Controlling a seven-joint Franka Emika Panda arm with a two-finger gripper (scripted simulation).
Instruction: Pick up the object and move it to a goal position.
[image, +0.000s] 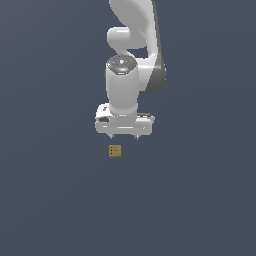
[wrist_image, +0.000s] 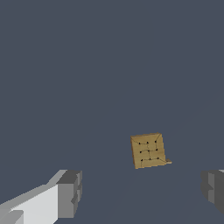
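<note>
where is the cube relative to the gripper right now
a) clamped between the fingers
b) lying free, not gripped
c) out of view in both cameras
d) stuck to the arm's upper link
b: the cube sits apart from the open gripper, whose fingers stand wide with nothing between them.

So the surface (image: 55, 200) is just a flat, plain dark slate-blue plane with no edges or markings showing in either view. The only thing lying on it is the little tan-brown cube (image: 115, 151), its dotted, line-marked face (wrist_image: 149, 150) turned up toward the wrist view. It sits flat and alone.
</note>
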